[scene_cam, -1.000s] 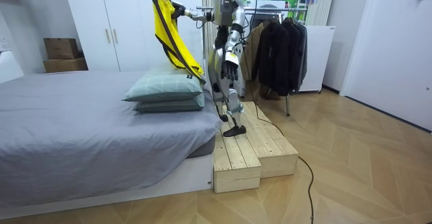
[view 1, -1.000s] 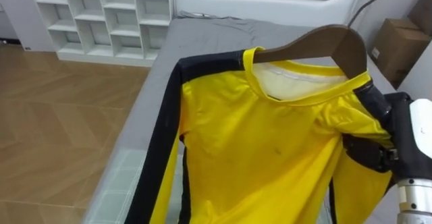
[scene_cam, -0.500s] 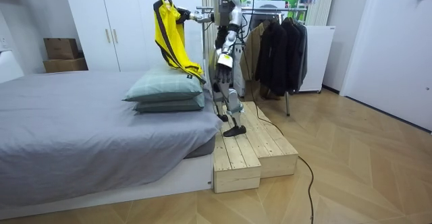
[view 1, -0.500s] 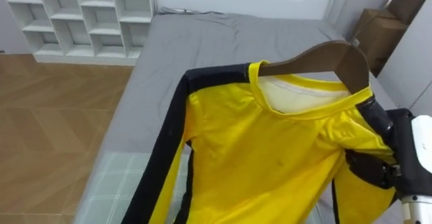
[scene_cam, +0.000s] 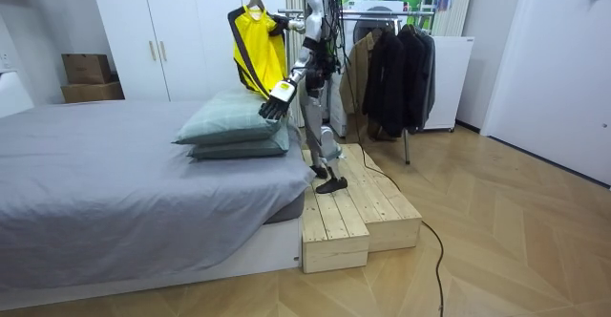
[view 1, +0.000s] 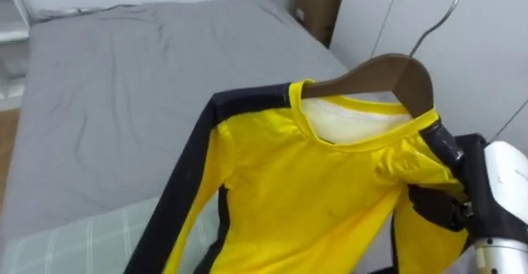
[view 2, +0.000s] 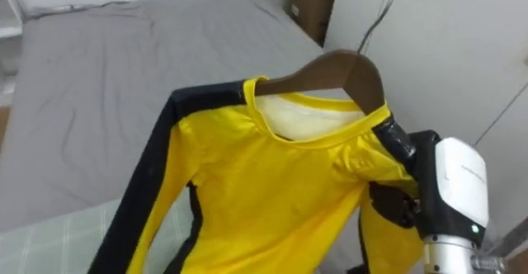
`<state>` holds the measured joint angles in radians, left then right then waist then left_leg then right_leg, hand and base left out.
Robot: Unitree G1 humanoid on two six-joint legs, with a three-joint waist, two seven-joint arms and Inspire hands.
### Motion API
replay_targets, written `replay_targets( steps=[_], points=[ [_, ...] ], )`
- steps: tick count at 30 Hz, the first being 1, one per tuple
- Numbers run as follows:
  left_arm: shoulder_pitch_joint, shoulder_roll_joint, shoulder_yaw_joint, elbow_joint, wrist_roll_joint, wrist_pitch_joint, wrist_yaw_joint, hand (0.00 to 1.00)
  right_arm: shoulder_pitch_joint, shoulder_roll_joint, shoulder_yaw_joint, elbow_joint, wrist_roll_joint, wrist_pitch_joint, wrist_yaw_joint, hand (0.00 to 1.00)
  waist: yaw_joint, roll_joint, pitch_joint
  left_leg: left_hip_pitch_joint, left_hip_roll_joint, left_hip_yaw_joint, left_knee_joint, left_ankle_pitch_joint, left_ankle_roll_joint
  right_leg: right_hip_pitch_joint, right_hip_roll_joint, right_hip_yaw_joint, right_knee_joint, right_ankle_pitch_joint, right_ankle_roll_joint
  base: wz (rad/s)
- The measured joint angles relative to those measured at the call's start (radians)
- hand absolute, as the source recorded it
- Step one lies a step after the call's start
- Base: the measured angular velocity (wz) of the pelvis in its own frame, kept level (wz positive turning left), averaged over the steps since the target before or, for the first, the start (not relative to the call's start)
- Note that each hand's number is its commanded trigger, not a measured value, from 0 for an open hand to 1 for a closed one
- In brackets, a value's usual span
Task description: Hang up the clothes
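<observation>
Right hand (view 1: pixel 472 193) comes in at the right edge of the eye views, dark fingers curled tight into the yellow cloth at the shirt's shoulder, over the end of the hanger arm. Whether the fingers also touch the wood under the cloth I cannot tell.

Shirt (view 1: pixel 313 200) is yellow with black sleeve stripes. It hangs on a wooden hanger (view 1: pixel 388 69) and is held up in the air above the bed. One black-striped sleeve droops down at the left. The hanger's wire hook (view 1: pixel 437 14) points up, free, on nothing, with a white wall or door close behind it.

Under the shirt is the grey bed (view 1: pixel 124 84). A pale checked pillow (view 1: pixel 82 241) lies at the lower left, partly hidden by the sleeve. A cardboard box (view 1: pixel 318 2) stands past the far side of the bed.

In the room view the robot stands upright on a wooden platform (scene_cam: pixel 353 212) right beside the bed, by the stacked pillows (scene_cam: pixel 234 126), with the shirt raised at chest to waist height in front of white wardrobe doors (scene_cam: pixel 162 31).

Left hand (scene_cam: pixel 275 105) hangs low and forward, just above the pillows. Its fingers are loose and it holds nothing.

A rack (scene_cam: pixel 396 64) of dark clothes is on the room view's right, on the far side of the robot from the shirt, so the robot's own body is between shirt and rack. The platform edge and a step down lie between the robot's feet and the rack.
</observation>
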<state>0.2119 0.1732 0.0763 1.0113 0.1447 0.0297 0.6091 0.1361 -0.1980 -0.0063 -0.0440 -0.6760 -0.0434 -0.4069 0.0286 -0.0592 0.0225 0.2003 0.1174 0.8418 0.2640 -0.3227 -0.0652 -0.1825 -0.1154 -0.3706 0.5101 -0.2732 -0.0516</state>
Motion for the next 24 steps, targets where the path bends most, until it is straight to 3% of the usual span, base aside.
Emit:
replay_targets(
  steps=[2,3,4,5,6,8,9,10,11,12,13,14,15,16,17,18,19,20,21,22,23,24],
  points=[
    [0.019,-0.007,0.009,0.0,0.001,0.017,-0.004,0.0,-0.008,0.0,0.014,0.004,-0.001,0.001,0.009,1.0,-0.001,0.017,0.0002,-0.033,0.036,-0.033,0.092,-0.004,0.007,-0.004,0.043,0.052,-0.04,0.027,-0.018,-0.92],
    [0.032,-0.008,0.04,0.001,0.0,0.027,-0.009,0.0,-0.011,0.0,0.019,0.004,0.002,0.001,0.013,1.0,-0.004,0.026,0.0004,-0.051,0.069,-0.086,0.16,-0.002,0.007,0.019,0.075,0.073,-0.083,0.049,-0.033,-0.78],
    [0.033,-0.001,0.073,0.001,0.0,0.047,-0.014,0.0,-0.01,0.0,0.019,0.005,0.007,0.002,0.017,1.0,-0.03,0.026,0.0004,-0.09,0.107,-0.13,0.261,0.01,0.008,0.046,0.096,0.087,-0.118,0.067,-0.04,-0.62],
    [0.033,0.001,0.082,0.003,0.0,0.054,-0.015,0.0,-0.01,-0.001,0.018,0.005,0.007,0.002,0.018,1.0,-0.041,0.021,-0.0005,-0.108,0.12,-0.145,0.307,0.024,0.011,0.054,0.1,0.098,-0.129,0.071,-0.042,-0.36],
    [0.033,0.0,0.087,0.01,-0.002,0.058,-0.014,0.0,-0.014,-0.008,0.014,0.006,0.007,0.002,0.018,1.0,-0.052,0.016,-0.0002,-0.132,0.128,-0.194,0.342,0.029,0.014,0.064,0.1,0.126,-0.131,0.072,-0.044,-0.43],
    [0.033,0.0,0.088,0.011,-0.006,0.06,-0.007,0.0,-0.022,-0.014,0.0,0.01,0.01,0.003,0.018,1.0,-0.052,0.003,0.0075,-0.175,0.127,-0.26,0.332,0.021,0.012,0.052,0.102,0.172,-0.118,0.062,-0.042,-0.56],
    [0.037,-0.001,0.089,0.01,-0.009,0.072,0.005,0.0,-0.022,-0.014,0.002,0.01,0.01,0.004,0.019,1.0,-0.044,-0.002,0.0042,-0.205,0.124,-0.297,0.316,0.017,0.007,0.031,0.102,0.219,-0.095,0.056,-0.038,-0.73],
    [0.037,-0.002,0.09,0.01,-0.019,0.093,0.02,0.0,-0.021,-0.014,0.014,0.009,0.005,0.003,0.019,1.0,-0.043,-0.015,-0.0009,-0.222,0.09,-0.361,0.269,0.015,0.003,0.005,0.103,0.276,-0.082,0.05,-0.026,-0.78],
    [0.036,-0.003,0.09,0.01,-0.027,0.1,0.029,0.0,-0.022,-0.017,0.022,0.007,0.004,0.003,0.019,1.0,-0.042,-0.019,-0.0014,-0.223,0.067,-0.399,0.242,0.015,0.003,-0.009,0.107,0.303,-0.079,0.051,-0.022,-0.86],
    [0.034,-0.009,0.089,0.01,-0.037,0.11,0.051,0.0,-0.02,-0.024,0.033,0.005,0.004,0.001,0.018,1.0,-0.031,-0.02,-0.0012,-0.222,0.03,-0.486,0.198,0.014,0.005,-0.032,0.127,0.365,-0.08,0.062,-0.021,-0.95],
    [0.032,-0.018,0.088,0.01,-0.059,0.115,0.075,0.0,-0.013,-0.024,0.037,0.004,0.003,0.001,0.022,1.0,-0.016,-0.022,-0.0011,-0.215,-0.001,-0.57,0.155,0.017,0.009,-0.048,0.153,0.445,-0.082,0.074,-0.007,-0.94],
    [0.032,-0.025,0.085,0.009,-0.07,0.118,0.087,0.0,-0.011,-0.025,0.037,0.005,0.003,0.001,0.026,1.0,-0.012,-0.02,-0.001,-0.21,-0.016,-0.611,0.13,0.017,0.01,-0.05,0.167,0.488,-0.084,0.08,0.001,-0.78],
    [0.032,-0.045,0.072,0.009,-0.077,0.125,0.109,0.0,-0.009,-0.026,0.037,0.006,0.004,0.003,0.031,1.0,-0.008,-0.011,-0.0056,-0.202,-0.051,-0.696,0.074,0.025,0.016,-0.053,0.197,0.575,-0.101,0.101,0.017,-0.72],
    [0.032,-0.072,0.064,0.009,-0.086,0.131,0.133,0.0,-0.019,-0.034,0.042,0.001,0.003,0.002,0.039,1.0,-0.003,0.015,-0.0112,-0.179,-0.076,-0.734,0.013,0.067,0.043,-0.066,0.25,0.678,-0.129,0.136,0.039,-0.79],
    [0.031,-0.079,0.064,0.009,-0.106,0.135,0.143,0.0,-0.027,-0.03,0.049,-0.001,0.0,0.0,0.043,1.0,-0.005,0.021,-0.0101,-0.171,-0.074,-0.709,-0.014,0.061,0.044,-0.071,0.278,0.719,-0.143,0.159,0.049,-1.15],
    [0.036,-0.084,0.069,0.011,-0.139,0.146,0.157,0.0,-0.03,-0.02,0.071,-0.014,-0.021,-0.002,0.052,1.0,-0.002,0.02,-0.0098,-0.168,-0.059,-0.629,-0.042,0.075,0.052,-0.085,0.285,0.74,-0.18,0.206,0.06,-1.72],
    [0.045,-0.089,0.071,0.032,-0.162,0.157,0.173,0.0,-0.028,-0.014,0.09,-0.024,-0.06,-0.014,0.052,1.0,0.021,0.026,-0.0063,-0.154,-0.045,-0.526,-0.063,0.072,0.055,-0.101,0.267,0.597,-0.148,0.209,0.007,-1.87],
    [0.051,-0.091,0.071,0.039,-0.177,0.164,0.177,0.0,-0.024,-0.016,0.097,-0.024,-0.075,-0.015,0.049,1.0,0.019,0.029,-0.0055,-0.138,-0.04,-0.48,-0.066,0.071,0.054,-0.104,0.248,0.5,-0.081,0.181,-0.027,-1.46],
    [0.055,-0.094,0.071,0.04,-0.185,0.174,0.188,0.0,-0.015,-0.026,0.093,-0.022,-0.075,-0.015,0.036,1.0,-0.002,0.025,-0.0057,-0.117,-0.047,-0.429,-0.069,0.067,0.054,-0.086,0.189,0.397,0.029,0.109,-0.032,-0.75],
    [0.053,-0.094,0.07,0.039,-0.185,0.174,0.195,0.0,-0.02,-0.036,0.083,-0.021,-0.067,-0.011,0.021,1.0,-0.009,0.011,-0.0125,-0.113,-0.066,-0.41,-0.056,0.064,0.057,-0.076,0.132,0.365,0.08,0.031,-0.006,-0.5],
    [0.052,-0.094,0.07,0.038,-0.185,0.174,0.197,0.0,-0.027,-0.035,0.077,-0.024,-0.067,-0.011,0.015,1.0,-0.015,-0.007,-0.0159,-0.12,-0.079,-0.407,-0.045,0.061,0.057,-0.077,0.118,0.376,0.07,0.014,0.016,-0.39],
    [0.051,-0.096,0.073,0.038,-0.185,0.174,0.201,0.0,-0.042,-0.039,0.069,-0.038,-0.066,-0.01,0.009,1.0,-0.035,-0.015,-0.0114,-0.146,-0.097,-0.418,-0.026,0.059,0.057,-0.075,0.134,0.45,0.027,-0.004,0.011,-0.6]
  ],
)
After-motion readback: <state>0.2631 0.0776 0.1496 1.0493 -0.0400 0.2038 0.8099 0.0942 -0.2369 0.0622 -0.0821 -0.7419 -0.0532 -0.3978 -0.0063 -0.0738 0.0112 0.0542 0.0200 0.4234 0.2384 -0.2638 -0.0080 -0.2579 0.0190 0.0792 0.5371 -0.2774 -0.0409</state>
